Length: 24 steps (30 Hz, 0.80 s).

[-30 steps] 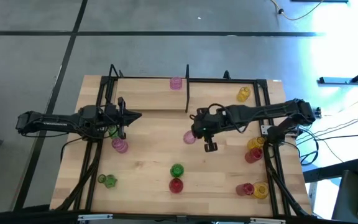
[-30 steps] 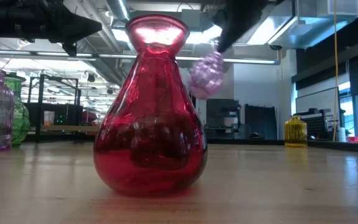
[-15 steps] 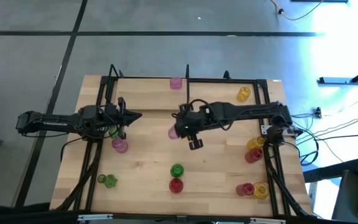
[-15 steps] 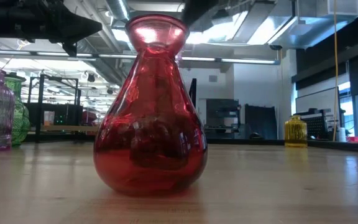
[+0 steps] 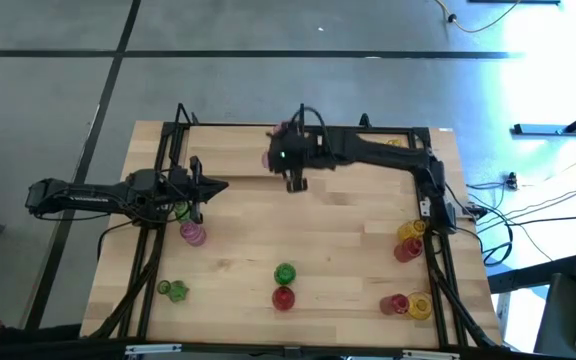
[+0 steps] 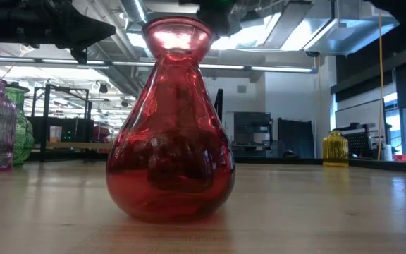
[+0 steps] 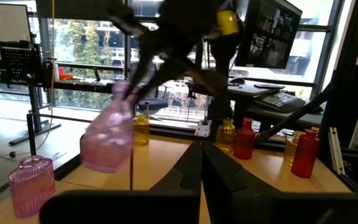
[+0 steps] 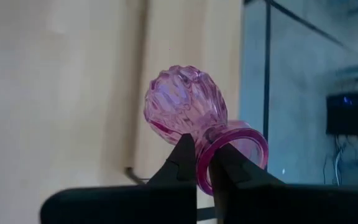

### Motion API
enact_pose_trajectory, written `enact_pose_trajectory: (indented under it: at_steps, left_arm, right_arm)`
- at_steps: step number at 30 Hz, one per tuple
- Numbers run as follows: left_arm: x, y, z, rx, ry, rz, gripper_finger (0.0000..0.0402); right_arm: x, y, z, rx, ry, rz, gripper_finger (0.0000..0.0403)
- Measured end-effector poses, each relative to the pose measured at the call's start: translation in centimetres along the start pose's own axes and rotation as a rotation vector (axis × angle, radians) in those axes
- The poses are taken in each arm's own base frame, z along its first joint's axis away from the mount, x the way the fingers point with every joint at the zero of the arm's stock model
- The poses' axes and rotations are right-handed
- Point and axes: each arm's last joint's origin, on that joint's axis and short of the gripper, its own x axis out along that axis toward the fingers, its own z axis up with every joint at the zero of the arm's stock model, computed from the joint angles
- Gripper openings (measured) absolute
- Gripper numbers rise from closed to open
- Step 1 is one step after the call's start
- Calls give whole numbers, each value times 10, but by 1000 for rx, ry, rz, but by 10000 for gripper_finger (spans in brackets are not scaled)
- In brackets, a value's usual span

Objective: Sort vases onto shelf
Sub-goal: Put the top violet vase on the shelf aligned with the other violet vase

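Your right gripper (image 8: 203, 163) pinches a pink vase (image 8: 180, 106) by the rim of its neck, carried in the air over the shelf (image 5: 368, 131) at the table's far edge, beside another pink vase (image 5: 284, 131). Your left gripper (image 5: 196, 186), fingers closed and empty, waits near the left edge.

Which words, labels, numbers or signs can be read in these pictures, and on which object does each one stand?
None: no text can be read in any view.
The monitors in the room beyond the table, seen in the left wrist view, show content too small and blurred to read.
The red vase, the pink vase in the right gripper and the table carry no visible lettering.
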Motion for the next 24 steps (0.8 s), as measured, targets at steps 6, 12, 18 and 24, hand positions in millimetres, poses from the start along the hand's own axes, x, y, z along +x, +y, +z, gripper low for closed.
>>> enact_pose_trajectory:
  at_steps: [6, 12, 18, 24]
  left_arm:
    - [0, 0, 0, 0, 1, 1, 0]
    - [0, 0, 0, 7, 1, 1, 0]
    - [0, 0, 0, 8, 2, 1, 0]
    - [0, 0, 0, 8, 1, 13, 0]
  right_arm:
    - [29, -29, -15, 51, 89, 0, 5]
    - [57, -38, -24, 97, 104, 78, 5]
    - [74, -38, -30, 99, 143, 98, 5]
    - [76, -42, -35, 104, 160, 93, 5]
